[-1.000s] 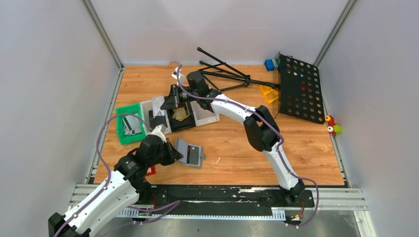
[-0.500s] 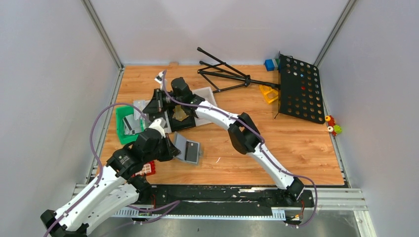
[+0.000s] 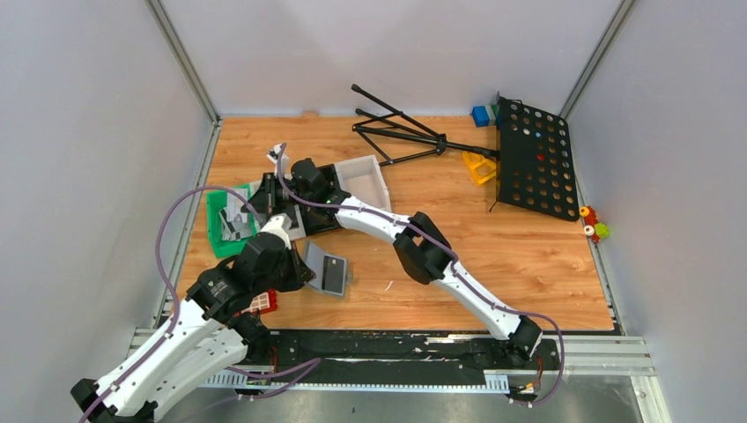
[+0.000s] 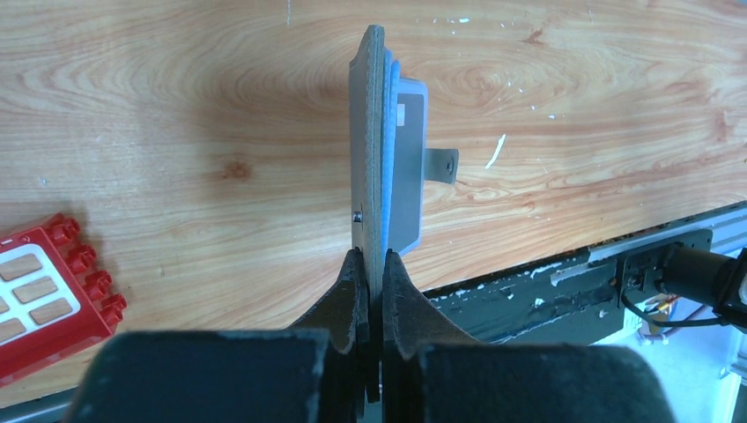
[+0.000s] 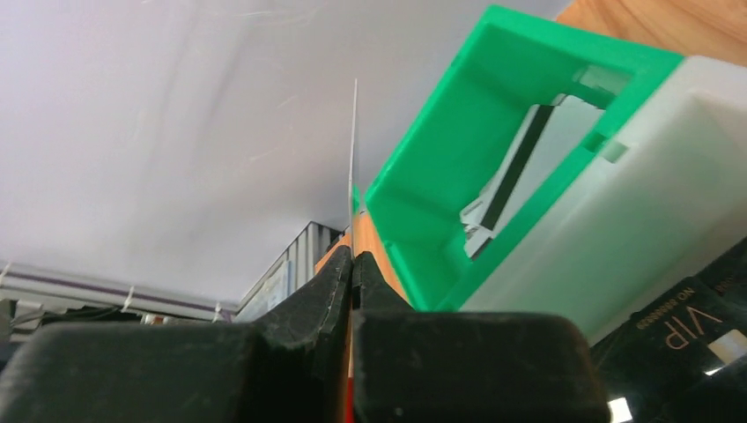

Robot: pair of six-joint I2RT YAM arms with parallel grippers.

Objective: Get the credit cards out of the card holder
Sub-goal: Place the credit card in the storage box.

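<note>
right hand [image 5: 352, 263] swung left toward green tray [image 5: 423, 203], pinching a thin card [image 5: 354, 150]; left hand [image 4: 372, 263] pinches grey card holder [image 4: 365, 132].

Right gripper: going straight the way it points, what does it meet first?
Probably the grey side wall. The right gripper, shut on a thin edge-on card, aims beside a corner of the green plastic tray; depth unclear, so the tray might come first.

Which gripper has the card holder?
The left gripper, jaws shut on the grey card holder; the right gripper pinches only a thin credit card, edge-on.
</note>
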